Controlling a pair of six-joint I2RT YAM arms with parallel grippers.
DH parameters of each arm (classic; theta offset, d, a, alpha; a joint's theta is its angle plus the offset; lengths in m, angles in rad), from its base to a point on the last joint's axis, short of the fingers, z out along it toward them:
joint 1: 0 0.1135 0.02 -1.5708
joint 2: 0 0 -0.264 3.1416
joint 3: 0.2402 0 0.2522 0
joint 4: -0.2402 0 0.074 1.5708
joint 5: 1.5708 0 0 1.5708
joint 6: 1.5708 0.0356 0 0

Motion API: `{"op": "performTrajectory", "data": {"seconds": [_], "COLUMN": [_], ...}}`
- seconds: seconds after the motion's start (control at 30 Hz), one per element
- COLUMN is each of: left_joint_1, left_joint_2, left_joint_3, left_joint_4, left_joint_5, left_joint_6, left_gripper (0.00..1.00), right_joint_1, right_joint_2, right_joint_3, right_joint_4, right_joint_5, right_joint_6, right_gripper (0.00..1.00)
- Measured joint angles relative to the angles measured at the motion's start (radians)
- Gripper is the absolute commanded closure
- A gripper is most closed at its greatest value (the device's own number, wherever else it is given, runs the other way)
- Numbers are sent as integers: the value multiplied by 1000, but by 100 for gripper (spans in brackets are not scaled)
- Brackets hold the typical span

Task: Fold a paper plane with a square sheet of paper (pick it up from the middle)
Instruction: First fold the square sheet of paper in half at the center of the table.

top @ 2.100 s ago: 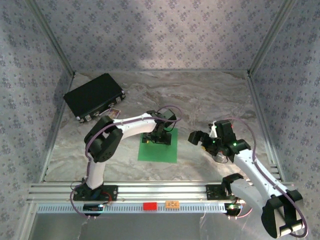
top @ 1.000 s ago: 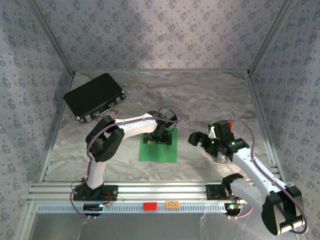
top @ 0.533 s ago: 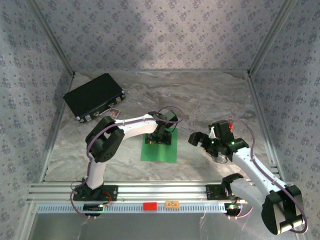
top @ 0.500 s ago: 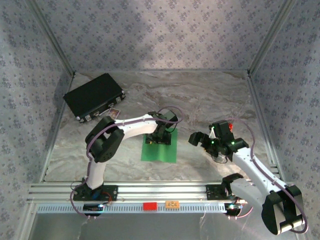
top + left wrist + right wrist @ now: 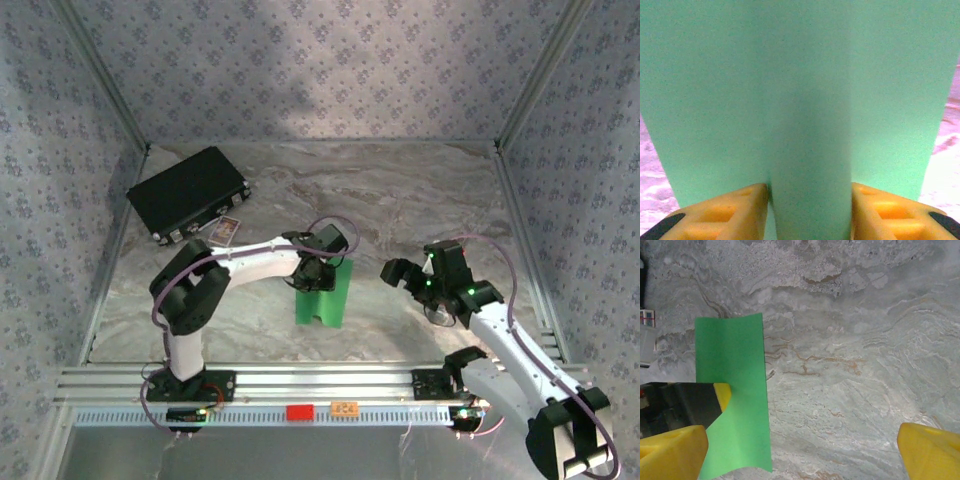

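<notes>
The square sheet of paper [image 5: 322,295] is bright green and bent into a ridge, its two sides resting on the table. My left gripper [image 5: 308,275] pinches it at the middle. In the left wrist view the paper [image 5: 800,100] bulges between the two orange fingers [image 5: 740,210], which press on it from both sides. My right gripper [image 5: 395,272] hovers to the right of the sheet, apart from it. Its yellow fingers [image 5: 930,450] stand wide, with bare table between them; the paper [image 5: 735,390] is at the left of that view.
A black rectangular case [image 5: 188,193] lies at the back left, with a small card [image 5: 226,230] beside it. Patterned walls close off the marble table [image 5: 420,190] on three sides. An aluminium rail [image 5: 320,385] with a red block [image 5: 298,411] runs along the near edge.
The sheet lay flat under the left gripper; the jaws have since closed on its middle, buckling it into a fold. The left elbow swung left. The right arm barely moved.
</notes>
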Motion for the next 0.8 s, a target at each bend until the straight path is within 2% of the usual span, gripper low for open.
{"op": "performTrajectory", "data": {"seconds": [0.2, 0.5, 0.8], "left_joint_1": [31, 108, 128], "left_joint_2": [-63, -146, -166], "left_joint_3": [-83, -249, -383], "left_joint_4": [172, 482, 838], "left_joint_5": [129, 356, 471], "left_joint_6": [-16, -114, -267], "left_gripper": [59, 61, 61], "right_joint_1": [0, 0, 0], "right_joint_2": [8, 8, 7], "right_joint_3": [0, 0, 0], "right_joint_4": [8, 26, 53], "right_joint_5": [-11, -29, -37], "right_joint_6": [0, 0, 5], "right_gripper": [1, 1, 1]}}
